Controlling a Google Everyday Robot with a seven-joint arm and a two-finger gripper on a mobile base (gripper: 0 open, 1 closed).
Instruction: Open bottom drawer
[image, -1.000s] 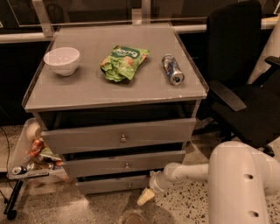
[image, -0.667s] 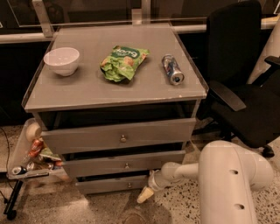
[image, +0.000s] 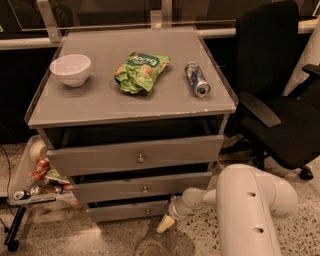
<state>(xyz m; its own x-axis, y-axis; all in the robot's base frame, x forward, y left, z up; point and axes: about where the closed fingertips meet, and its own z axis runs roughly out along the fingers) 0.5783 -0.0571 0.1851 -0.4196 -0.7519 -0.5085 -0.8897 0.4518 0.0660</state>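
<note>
The bottom drawer (image: 125, 210) is the slimmest grey front at the foot of the cabinet, with a small round knob (image: 147, 211) at its centre. It sits slightly out, about as far as the two drawers above it. My gripper (image: 165, 224) is low by the floor, just right of and below the knob, at the drawer's right end. It points down and to the left. My white arm (image: 247, 210) reaches in from the lower right.
On the cabinet top lie a white bowl (image: 70, 69), a green chip bag (image: 141, 71) and a can (image: 197, 79). The middle drawer (image: 142, 187) and top drawer (image: 137, 155) are above. A black office chair (image: 280, 95) stands right. A snack tray (image: 32, 177) on a stand hangs left.
The large link of my arm has swung left, closer to the cabinet. The gripper stays near the bottom drawer's right end. The drawers have not moved.
</note>
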